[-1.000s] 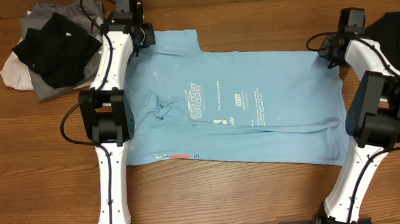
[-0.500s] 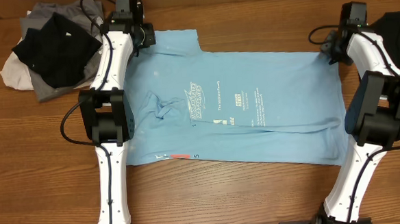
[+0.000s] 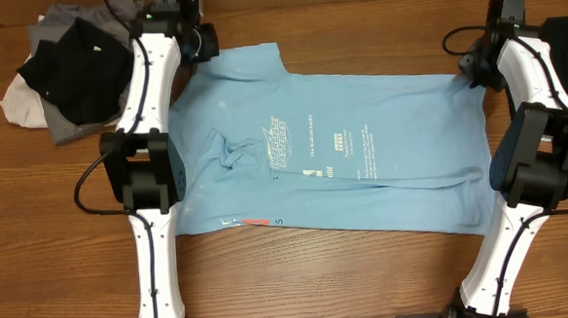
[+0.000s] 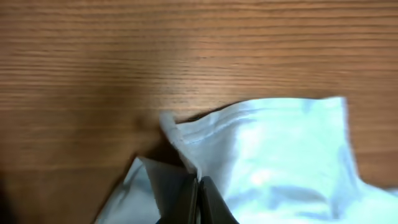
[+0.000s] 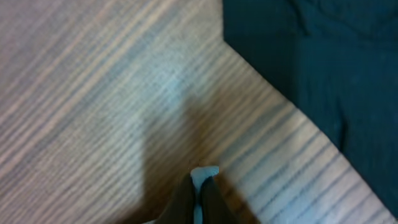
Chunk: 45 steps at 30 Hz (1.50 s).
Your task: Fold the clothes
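A light sky-blue T-shirt [image 3: 332, 152] with white and dark lettering lies spread flat across the table. My left gripper [image 3: 201, 54] is shut on the shirt's far left corner by the sleeve; the left wrist view shows the jaws [image 4: 198, 190] pinched on pale blue cloth [image 4: 273, 149]. My right gripper [image 3: 474, 71] is shut on the shirt's far right corner; the right wrist view shows a small blue tip of cloth [image 5: 205, 173] between the closed jaws [image 5: 200, 186].
A pile of black, grey and off-white garments [image 3: 65, 68] lies at the far left. A dark garment [image 3: 565, 37] lies at the far right edge, and shows in the right wrist view [image 5: 323, 68]. The wooden table [image 3: 349, 282] runs along the front.
Both grippers have lifted the shirt's far corners slightly, the left arm shifting a little left. The far edge of the shirt lies almost as before.
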Motion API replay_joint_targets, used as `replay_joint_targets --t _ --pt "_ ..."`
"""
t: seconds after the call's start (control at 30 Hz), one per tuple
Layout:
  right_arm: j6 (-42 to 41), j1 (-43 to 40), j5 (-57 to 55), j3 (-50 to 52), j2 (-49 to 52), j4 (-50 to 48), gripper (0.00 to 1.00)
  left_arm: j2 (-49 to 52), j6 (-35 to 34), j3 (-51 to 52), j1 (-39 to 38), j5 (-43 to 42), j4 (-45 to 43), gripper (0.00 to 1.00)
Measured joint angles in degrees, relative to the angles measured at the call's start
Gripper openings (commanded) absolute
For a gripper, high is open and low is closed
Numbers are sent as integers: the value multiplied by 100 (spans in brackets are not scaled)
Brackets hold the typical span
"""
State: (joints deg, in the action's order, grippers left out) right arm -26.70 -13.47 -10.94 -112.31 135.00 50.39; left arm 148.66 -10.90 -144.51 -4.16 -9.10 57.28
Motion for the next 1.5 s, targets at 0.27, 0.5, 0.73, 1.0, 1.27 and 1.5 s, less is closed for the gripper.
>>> replay_joint_targets --t 0.27,0.5,0.73,1.0,1.27,1.5 --pt "-540 -7 -2 -2 -181 820 4 -579 57 -20 0 31 1147 4" --pt "-1095 -107 2 -11 -922 1502 4 -940 24 -22 0 221 2109 4" --pt "-1593 -267 22 -31 -1303 2192 4 -1130 -162 -31 81 645 3228 4" --pt "-2122 -444 199 -31 -1303 2872 4 -1130 -400 -28 256 901 3930 4" --pt "-2367 -459 343 -31 -1303 3654 4 -1154 -527 -28 275 887 3939 4" --pt "-2465 -459 345 -31 -1537 4068 4 -1707 -531 649 227 850 3936 4"
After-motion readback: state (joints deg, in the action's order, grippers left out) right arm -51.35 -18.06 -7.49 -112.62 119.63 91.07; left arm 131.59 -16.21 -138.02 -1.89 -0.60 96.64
